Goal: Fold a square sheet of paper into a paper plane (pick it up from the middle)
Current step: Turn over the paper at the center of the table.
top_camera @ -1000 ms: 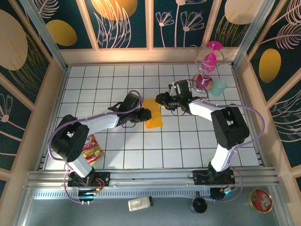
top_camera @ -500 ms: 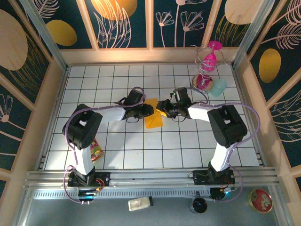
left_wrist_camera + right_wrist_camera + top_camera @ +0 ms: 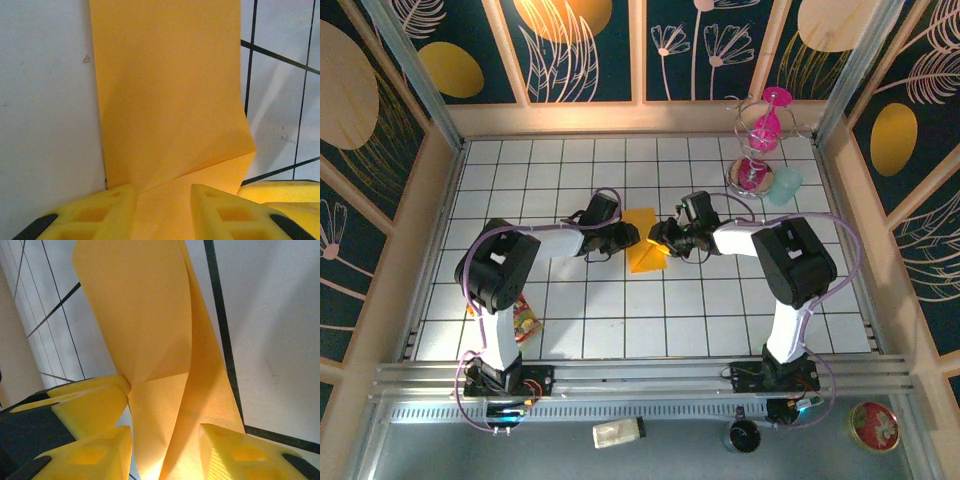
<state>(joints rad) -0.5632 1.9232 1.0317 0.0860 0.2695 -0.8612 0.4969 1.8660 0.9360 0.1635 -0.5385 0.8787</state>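
Note:
The square sheet of paper (image 3: 645,244), orange-yellow and creased into a narrower folded shape, lies mid-table. My left gripper (image 3: 629,238) is at its left edge and my right gripper (image 3: 661,238) at its right edge, facing each other. In the left wrist view the paper (image 3: 170,95) lies flat with a diagonal crease, running under the gap of the left gripper (image 3: 162,212); its jaws stand apart. In the right wrist view one flap of the paper (image 3: 145,325) stands raised and passes between the parted jaws of the right gripper (image 3: 165,455). The left fingers (image 3: 90,400) show just beyond.
A red-yellow snack packet (image 3: 523,322) lies near the left arm's base. A pink glass on a wire stand (image 3: 760,150) and a teal cup (image 3: 784,184) sit at the back right. Wooden walls (image 3: 435,230) frame the tiled floor.
Both grippers have come down toward the paper from either side. The left arm's elbow swung back and right, and the paper stayed in about the same place.

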